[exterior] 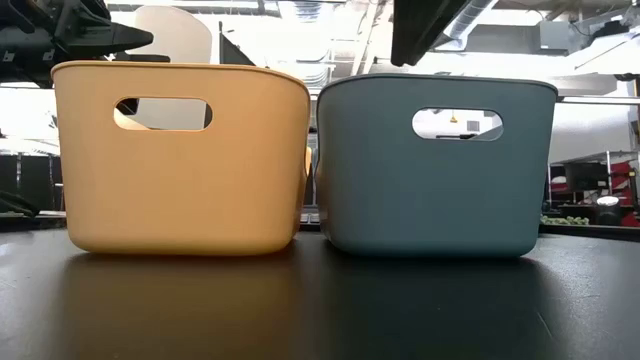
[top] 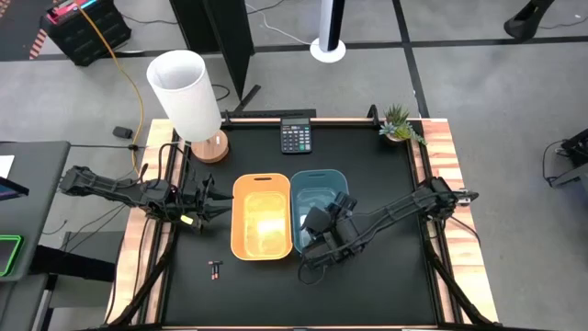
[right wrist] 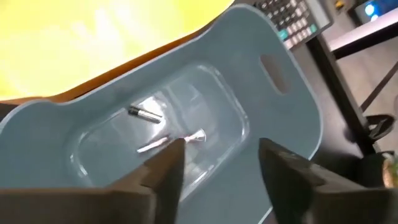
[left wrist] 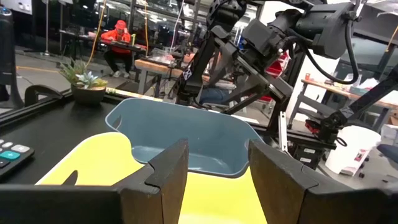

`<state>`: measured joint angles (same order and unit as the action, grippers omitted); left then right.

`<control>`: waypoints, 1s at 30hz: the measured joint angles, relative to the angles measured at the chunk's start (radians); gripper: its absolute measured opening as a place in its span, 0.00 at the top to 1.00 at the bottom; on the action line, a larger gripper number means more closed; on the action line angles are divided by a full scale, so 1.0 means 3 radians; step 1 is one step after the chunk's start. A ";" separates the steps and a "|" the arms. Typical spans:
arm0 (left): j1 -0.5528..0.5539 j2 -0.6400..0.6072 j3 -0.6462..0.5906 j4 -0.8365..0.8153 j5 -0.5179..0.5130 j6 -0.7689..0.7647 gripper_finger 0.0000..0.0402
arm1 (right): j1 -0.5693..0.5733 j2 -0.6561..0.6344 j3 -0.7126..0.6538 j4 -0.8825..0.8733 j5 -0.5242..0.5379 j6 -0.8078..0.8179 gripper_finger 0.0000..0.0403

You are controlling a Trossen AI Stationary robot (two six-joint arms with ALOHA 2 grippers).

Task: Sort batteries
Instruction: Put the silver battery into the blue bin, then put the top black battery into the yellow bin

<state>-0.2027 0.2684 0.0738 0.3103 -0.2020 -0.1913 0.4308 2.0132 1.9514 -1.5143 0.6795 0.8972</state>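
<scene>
Right jaws [right wrist: 217,165] open above 3 batteries [right wrist: 145,113] in blue bin [right wrist: 283,118].

Bright overhead light glares inside the yellow bin [top: 262,221] — right wrist view blurred, low view backlit.

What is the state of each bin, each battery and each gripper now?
Blue bin: upright, holds silvery batteries.
Yellow bin: upright, open; contents cannot be told.
Dark batteries: lying on the table, unsorted.
Left gripper: fingers open, empty, beside the yellow bin.
Right gripper: fingers open, empty, above the blue bin.
</scene>
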 joint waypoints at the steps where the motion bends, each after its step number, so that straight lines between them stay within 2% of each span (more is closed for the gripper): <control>1: 0.0000 -0.0001 0.0000 -0.0002 0.0000 0.0004 0.59 | 0.0002 0.0000 0.0000 0.0000 0.0040 -0.0016 0.42; 4: 0.0001 0.0000 0.0000 -0.0022 0.0000 0.0002 0.59 | 0.0064 0.0000 0.0000 -0.0002 0.0211 -0.0013 0.35; 10: 0.0001 0.0000 0.0000 -0.0023 0.0097 -0.0018 0.59 | 0.0375 -0.0039 0.0000 -0.0101 0.0540 0.0272 0.35; 16: -0.0090 0.0000 0.0000 0.0015 0.0673 -0.0049 0.59 | 0.0867 -0.0061 -0.0001 -0.0100 0.0891 0.0600 0.35; 20: -0.0219 0.0001 0.0000 0.0078 0.0655 0.0018 0.59 | 0.1148 -0.0057 -0.0001 -0.0164 0.1142 0.0930 0.35; 24: -0.0334 0.0000 0.0010 0.0147 0.0614 0.0074 0.59 | 0.1352 -0.0051 -0.0001 -0.0186 0.1233 0.1113 0.35; 30: -0.0542 0.0088 0.0407 -0.0163 0.0343 0.0118 0.59 | 0.1596 -0.0042 -0.0076 -0.0168 0.1290 0.1231 0.35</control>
<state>-0.3654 0.2946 0.1958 0.2614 -0.0990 -0.1560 0.9096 2.0006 1.9287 -1.5648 1.0664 1.2665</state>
